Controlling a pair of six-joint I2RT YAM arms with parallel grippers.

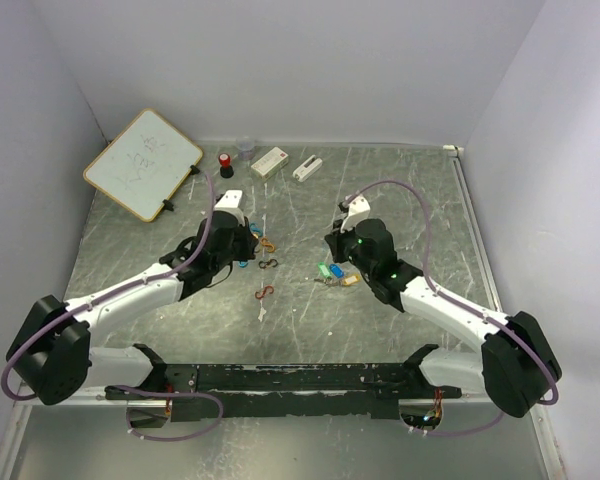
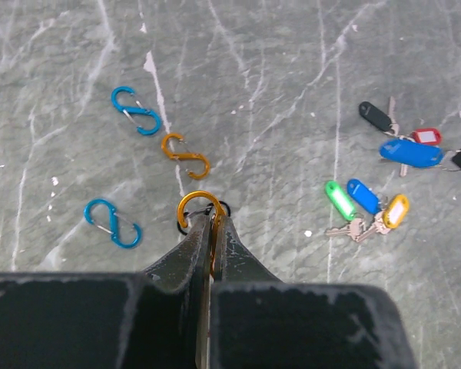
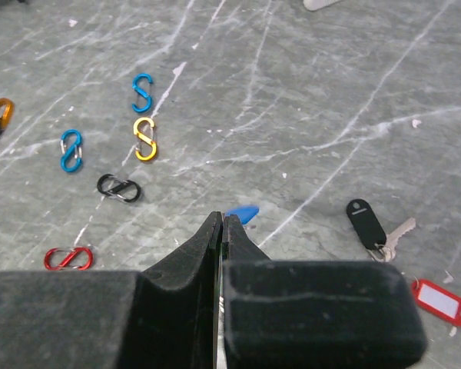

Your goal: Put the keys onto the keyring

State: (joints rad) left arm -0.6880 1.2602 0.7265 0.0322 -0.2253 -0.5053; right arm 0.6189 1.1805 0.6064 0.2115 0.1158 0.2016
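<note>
My left gripper (image 2: 213, 219) is shut on an orange S-shaped clip (image 2: 194, 201) and holds it above a black clip (image 2: 224, 207) on the table. The keys lie to its right: a green (image 2: 339, 199), a blue (image 2: 363, 195) and a yellow tag (image 2: 396, 211) together, and a black (image 2: 376, 116), a red (image 2: 426, 136) and a larger blue tag (image 2: 411, 152) further off. My right gripper (image 3: 221, 217) is shut, with that larger blue tag (image 3: 242, 213) sticking out past its tips; it seems to pinch that key. The black-tagged key (image 3: 366, 223) and the red tag (image 3: 442, 300) lie to its right.
Loose S-clips lie between the arms: two blue (image 2: 135, 110) (image 2: 112, 223), an orange one (image 2: 186, 155) and a red one (image 3: 67, 258). At the back stand a whiteboard (image 1: 142, 163), a red-capped item (image 1: 225, 163), a small cup (image 1: 245, 148) and two white boxes (image 1: 269, 161) (image 1: 307, 167).
</note>
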